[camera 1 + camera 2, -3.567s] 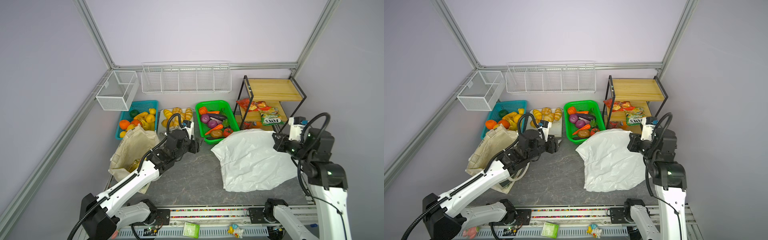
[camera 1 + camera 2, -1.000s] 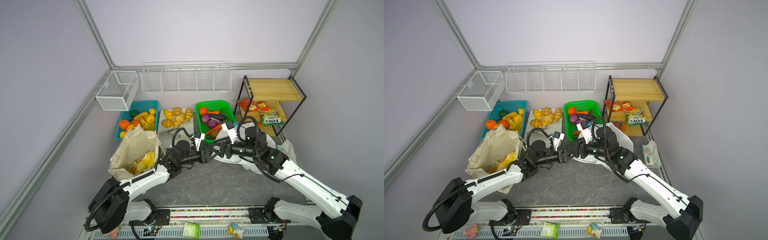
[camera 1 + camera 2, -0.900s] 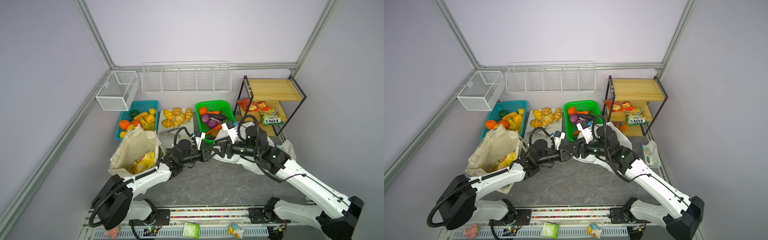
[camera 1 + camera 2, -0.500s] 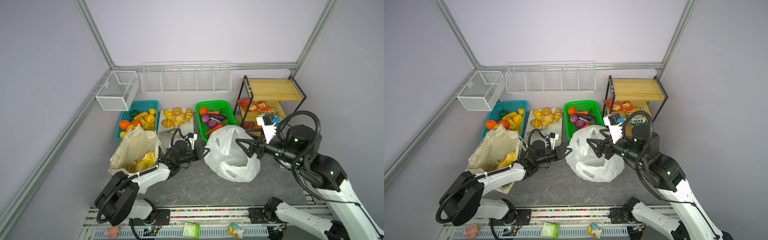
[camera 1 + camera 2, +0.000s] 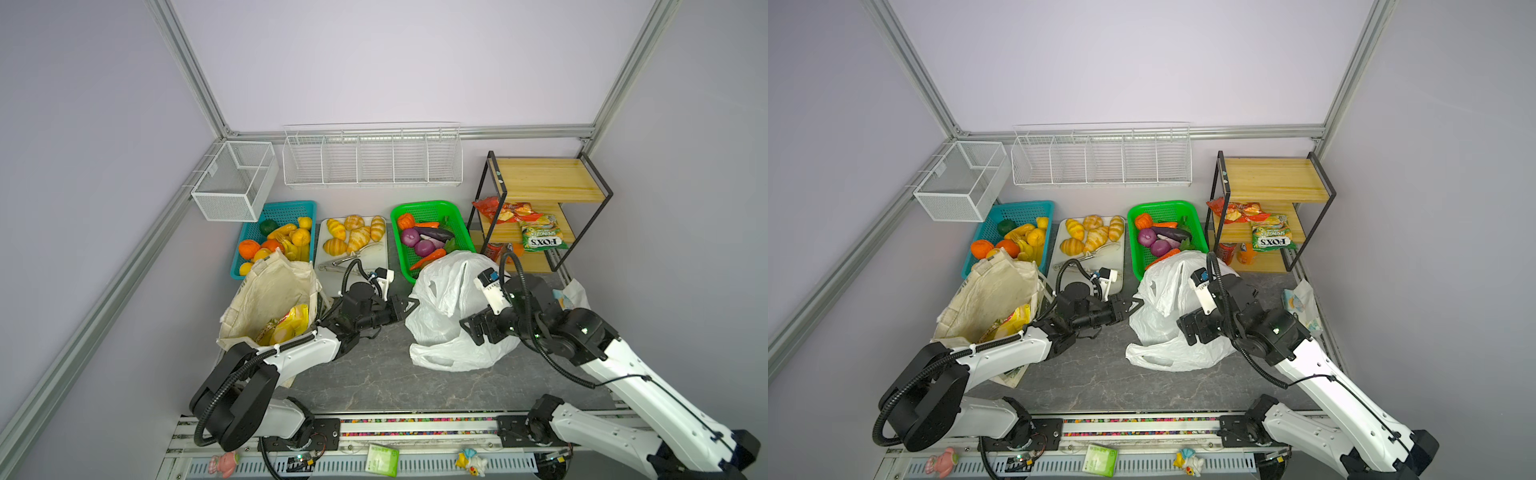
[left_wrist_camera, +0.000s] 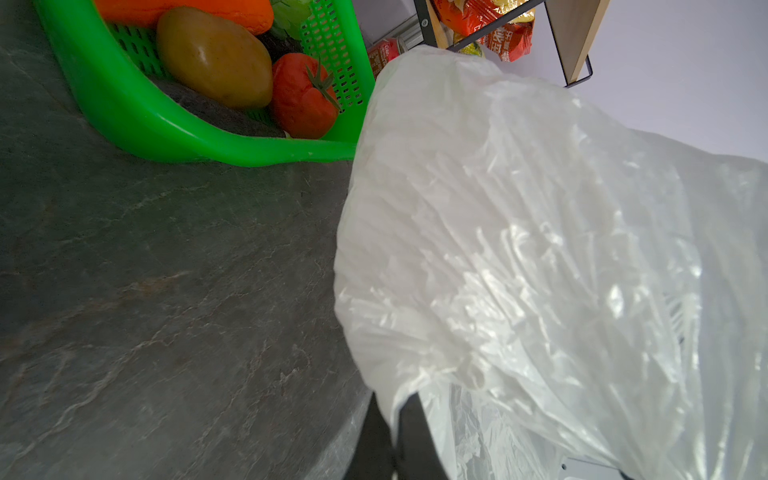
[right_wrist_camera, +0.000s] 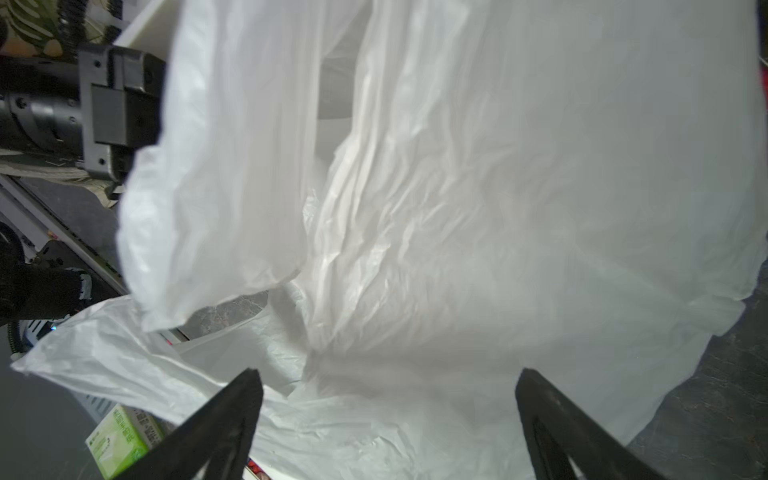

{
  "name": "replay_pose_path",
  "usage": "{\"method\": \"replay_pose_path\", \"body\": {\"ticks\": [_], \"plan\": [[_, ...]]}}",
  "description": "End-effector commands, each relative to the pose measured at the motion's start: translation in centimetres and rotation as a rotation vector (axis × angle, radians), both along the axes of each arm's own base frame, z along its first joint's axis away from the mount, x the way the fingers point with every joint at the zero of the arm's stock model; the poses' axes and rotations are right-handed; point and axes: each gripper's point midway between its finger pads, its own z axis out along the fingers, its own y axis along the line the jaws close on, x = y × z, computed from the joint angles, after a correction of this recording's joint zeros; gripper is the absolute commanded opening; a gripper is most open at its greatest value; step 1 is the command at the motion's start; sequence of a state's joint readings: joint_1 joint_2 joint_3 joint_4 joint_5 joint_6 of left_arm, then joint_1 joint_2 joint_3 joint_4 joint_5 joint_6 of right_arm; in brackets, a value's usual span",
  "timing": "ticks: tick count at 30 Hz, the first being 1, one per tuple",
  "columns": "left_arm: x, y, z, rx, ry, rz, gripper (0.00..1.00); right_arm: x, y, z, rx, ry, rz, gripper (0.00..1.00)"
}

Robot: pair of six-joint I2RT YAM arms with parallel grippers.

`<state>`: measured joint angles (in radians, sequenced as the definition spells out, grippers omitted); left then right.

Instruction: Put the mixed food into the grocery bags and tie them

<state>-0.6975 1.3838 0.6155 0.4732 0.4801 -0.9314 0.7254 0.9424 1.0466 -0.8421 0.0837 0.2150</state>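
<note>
Two bags: cream canvas tote (image 5: 266, 291), thin crinkly white plastic bag (image 5: 440, 320)
Tote, left, holds two yellow snack packets (image 5: 291, 326); left gripper (image 5: 406, 304) pinched shut on plastic bag's rim, centre; right gripper (image 7: 386, 386) jaws wide, empty, against bag's side

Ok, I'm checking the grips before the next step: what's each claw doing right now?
Left claw: closed, pinching the white plastic bag at its edge.
Right claw: open, holding nothing.
</note>
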Motion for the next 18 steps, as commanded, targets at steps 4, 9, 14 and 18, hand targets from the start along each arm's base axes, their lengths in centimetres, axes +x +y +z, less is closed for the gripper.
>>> {"method": "replay_pose_path", "body": {"ticks": [4,9,14,18], "plan": [[-0.4,-0.1,1.2,-0.026,-0.009,-0.016,0.00,2.9,0.2,-0.5,-0.005,-0.136,-0.153,1.00],[-0.8,-0.3,1.3,-0.019,-0.016,-0.041,0.00,5.0,-0.9,-0.3,-0.031,-0.224,-0.292,0.91],[-1.2,0.1,0.0,0.039,-0.021,-0.055,0.00,5.5,-4.1,1.2,-0.118,-0.301,-0.375,0.30],[-1.4,0.2,0.0,0.081,-0.091,-0.070,0.11,4.8,-6.0,1.7,-0.122,-0.261,-0.363,0.07]]}}
